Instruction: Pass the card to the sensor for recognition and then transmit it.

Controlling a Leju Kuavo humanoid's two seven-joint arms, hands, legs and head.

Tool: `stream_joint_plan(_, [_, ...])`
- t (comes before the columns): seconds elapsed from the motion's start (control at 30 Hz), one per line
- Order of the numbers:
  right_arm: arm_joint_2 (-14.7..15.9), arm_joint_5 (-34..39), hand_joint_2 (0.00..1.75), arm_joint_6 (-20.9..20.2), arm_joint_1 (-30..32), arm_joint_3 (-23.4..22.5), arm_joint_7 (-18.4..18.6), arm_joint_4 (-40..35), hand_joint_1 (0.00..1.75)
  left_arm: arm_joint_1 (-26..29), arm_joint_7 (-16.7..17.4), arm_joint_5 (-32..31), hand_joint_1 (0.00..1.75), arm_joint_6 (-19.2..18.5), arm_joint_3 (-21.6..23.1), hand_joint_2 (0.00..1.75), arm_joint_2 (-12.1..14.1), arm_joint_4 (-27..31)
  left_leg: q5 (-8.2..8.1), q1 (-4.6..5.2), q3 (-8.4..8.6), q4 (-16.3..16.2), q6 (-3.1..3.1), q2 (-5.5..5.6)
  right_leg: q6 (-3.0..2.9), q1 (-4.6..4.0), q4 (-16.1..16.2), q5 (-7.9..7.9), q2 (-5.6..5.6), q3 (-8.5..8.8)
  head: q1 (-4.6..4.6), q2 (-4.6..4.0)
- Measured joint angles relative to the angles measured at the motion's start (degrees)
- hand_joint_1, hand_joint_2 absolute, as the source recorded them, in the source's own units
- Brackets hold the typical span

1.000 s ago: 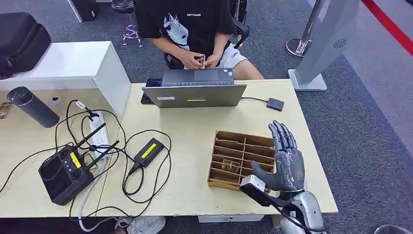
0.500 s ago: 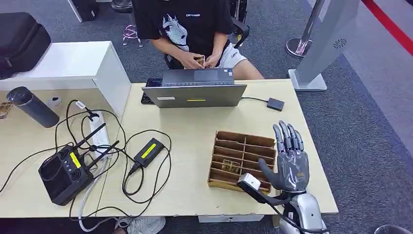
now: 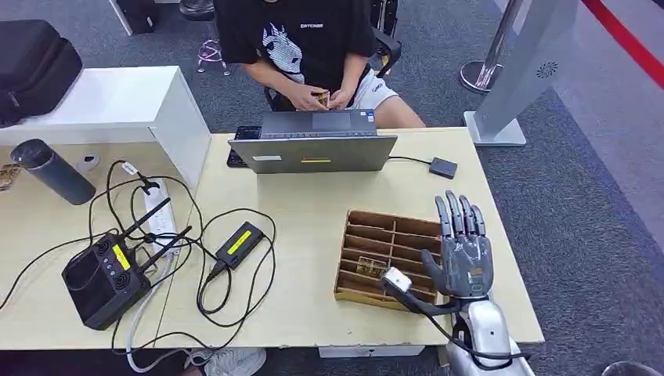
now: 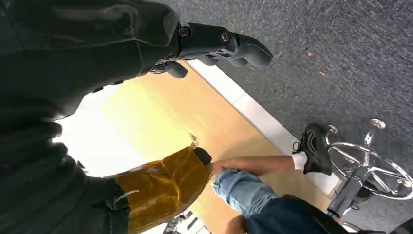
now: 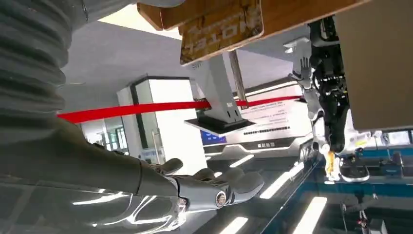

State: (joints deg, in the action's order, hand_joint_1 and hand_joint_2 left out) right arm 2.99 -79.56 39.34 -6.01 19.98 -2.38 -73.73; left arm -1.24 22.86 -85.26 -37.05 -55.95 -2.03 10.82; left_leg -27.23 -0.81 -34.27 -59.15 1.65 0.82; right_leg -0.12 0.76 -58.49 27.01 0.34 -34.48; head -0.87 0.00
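A card [image 3: 370, 266] with a dark printed face lies in a slot of the wooden slotted box [image 3: 356, 296] on the table's right side; the right wrist view sees it from close by as card [image 5: 221, 31]. My right hand [image 3: 462, 249] hovers upright over the box's right end, fingers straight and apart, holding nothing; its fingers [image 5: 214, 187] stretch out bare in the right wrist view. The small dark sensor [image 3: 442, 167] sits beyond the box, cabled to the laptop. My left hand [image 4: 214, 44] hangs beside the table with nothing in it.
A grey laptop [image 3: 313, 145] stands at the table's far edge, with a seated person [image 3: 305, 39] behind it holding cards. A black radio unit [image 3: 102, 278], power strip and tangled cables cover the left side. A dark bottle [image 3: 51, 172] stands at far left.
My right hand has turned more upright and drawn slightly in over the box's right end. The card, box and sensor have not moved.
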Motion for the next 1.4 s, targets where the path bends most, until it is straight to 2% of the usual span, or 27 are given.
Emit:
stream_joint_plan(0.43, [0.0, -0.3, 1.75, 0.6, -0.9, 0.0, 0.3, 2.0, 0.0, -0.2, 0.5, -0.6, 0.0, -0.3, 0.1, 1.75, -0.4, 0.0, 0.0, 0.0, 0.08, 0.0, 0.0, 0.0, 0.0, 0.0, 0.0, 0.0, 0.01, 0.08, 0.02, 0.0])
stream_joint_plan(0.47, [0.0, -0.3, 1.75, 0.6, -0.9, 0.0, 0.3, 2.0, 0.17, -0.2, 0.5, -0.6, 0.0, -0.3, 0.1, 1.75, -0.4, 0.0, 0.0, 0.0, 0.09, 0.0, 0.0, 0.0, 0.0, 0.0, 0.0, 0.0, 0.01, 0.08, 0.02, 0.0])
stream_joint_plan(0.5, [0.0, -0.3, 1.75, 0.6, -0.9, 0.0, 0.4, 2.0, 0.79, -0.2, 0.5, -0.6, 0.0, -0.4, 0.1, 1.75, -0.4, 0.0, 0.0, 0.0, 0.09, 0.0, 0.0, 0.0, 0.0, 0.0, 0.0, 0.0, 0.01, 0.09, 0.02, 0.0])
stream_joint_plan(0.57, [0.0, -0.3, 1.75, 0.5, -0.9, 0.0, 0.4, 2.1, 0.82, -0.2, 0.6, -0.7, 0.0, -0.5, 0.1, 1.75, -0.4, 0.0, 0.0, 0.0, 0.09, 0.0, 0.0, 0.0, 0.0, 0.0, 0.0, 0.0, 0.0, 0.09, 0.02, 0.0])
stream_joint_plan(0.6, [0.0, -0.3, 1.75, 0.5, -0.9, 0.0, 0.4, 2.2, 0.73, -0.2, 0.7, -0.7, 0.0, -0.5, 0.1, 1.75, -0.5, 0.0, 0.0, 0.0, 0.09, 0.0, 0.0, 0.0, 0.0, 0.0, 0.0, 0.0, 0.0, 0.09, 0.02, 0.0])
stream_joint_plan(0.67, [0.0, -0.3, 1.75, 0.3, -0.9, 0.1, 0.5, 2.2, 0.72, -0.2, 0.8, -0.8, 0.0, -0.7, 0.1, 1.75, -0.5, 0.0, 0.0, 0.0, 0.09, 0.0, 0.0, 0.0, 0.0, 0.0, 0.0, 0.0, 0.0, 0.09, 0.02, 0.0])
stream_joint_plan(0.77, [0.0, -0.2, 1.75, 0.1, -0.9, 0.3, 0.5, 2.2, 0.8, -0.3, 0.9, -0.9, 0.0, -0.8, 0.1, 1.75, -0.5, 0.0, 0.0, 0.0, 0.09, 0.0, 0.0, 0.0, 0.0, 0.0, 0.0, 0.0, 0.0, 0.08, 0.02, 0.0])
stream_joint_plan(0.9, [0.0, -0.2, 1.75, 0.1, -0.9, 0.6, 0.7, 2.3, 1.05, -0.3, 0.9, -1.0, 0.0, -0.8, 0.1, 1.75, -0.5, 0.0, 0.0, 0.0, 0.09, 0.0, 0.0, 0.0, 0.0, 0.0, 0.0, 0.0, 0.0, 0.08, 0.02, 0.0])
stream_joint_plan(0.93, [0.0, -0.2, 1.75, 0.1, -0.9, 0.6, 0.7, 2.4, 1.26, -0.3, 0.9, -1.0, 0.0, -0.8, 0.1, 1.75, -0.5, 0.0, 0.0, 0.0, 0.09, 0.0, 0.0, 0.0, 0.0, 0.0, 0.0, 0.0, 0.0, 0.08, 0.02, 0.0])
stream_joint_plan(1.13, [0.0, 0.2, 1.75, 0.2, -0.9, 0.6, 0.8, 2.4, 1.33, -0.3, 0.9, -1.0, 0.0, -0.9, 0.1, 1.75, -0.5, 0.0, 0.0, 0.0, 0.09, 0.0, 0.0, 0.0, 0.0, 0.0, 0.0, 0.0, 0.0, 0.08, 0.02, 0.0])
stream_joint_plan(1.4, [0.0, 0.6, 1.75, 0.1, -0.8, 0.7, 1.0, 2.4, 1.27, -0.4, 1.0, -1.1, 0.0, -0.9, 0.1, 1.75, -0.5, 0.0, 0.0, 0.0, 0.09, 0.0, 0.0, 0.0, 0.0, 0.0, 0.0, 0.0, 0.01, 0.08, 0.02, 0.0])
